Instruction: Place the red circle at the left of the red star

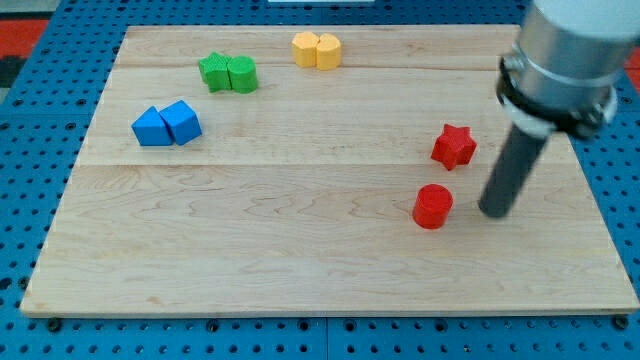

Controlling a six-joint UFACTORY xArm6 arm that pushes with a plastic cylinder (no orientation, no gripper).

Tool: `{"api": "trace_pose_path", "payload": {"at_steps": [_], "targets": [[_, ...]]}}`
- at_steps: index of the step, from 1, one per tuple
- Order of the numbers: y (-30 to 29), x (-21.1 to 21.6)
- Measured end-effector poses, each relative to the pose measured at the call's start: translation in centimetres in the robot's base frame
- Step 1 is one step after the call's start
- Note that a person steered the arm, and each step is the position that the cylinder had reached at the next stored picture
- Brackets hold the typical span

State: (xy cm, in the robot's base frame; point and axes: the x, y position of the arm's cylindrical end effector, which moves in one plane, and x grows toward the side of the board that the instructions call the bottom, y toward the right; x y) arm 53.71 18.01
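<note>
The red circle (433, 206) lies on the wooden board (300, 250) at the view's right, below and slightly left of the red star (454, 146). The two are apart. My tip (494, 212) rests on the board just to the right of the red circle, with a small gap between them, and below-right of the red star. The dark rod rises from the tip to the grey arm body at the view's top right.
Two yellow blocks (317, 50) sit together near the board's top edge. Two green blocks (228, 73) sit left of them. Two blue blocks (166, 124) sit at the left. A blue pegboard (40, 60) surrounds the board.
</note>
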Motion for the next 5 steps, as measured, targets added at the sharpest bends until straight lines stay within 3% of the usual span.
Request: {"api": "trace_pose_path", "payload": {"at_steps": [1, 2, 3, 4, 5], "targets": [[-2.3, 2.8], [-4.6, -4.6], [-4.1, -5.9], [-4.1, -1.0], [-9.8, -2.0]]}}
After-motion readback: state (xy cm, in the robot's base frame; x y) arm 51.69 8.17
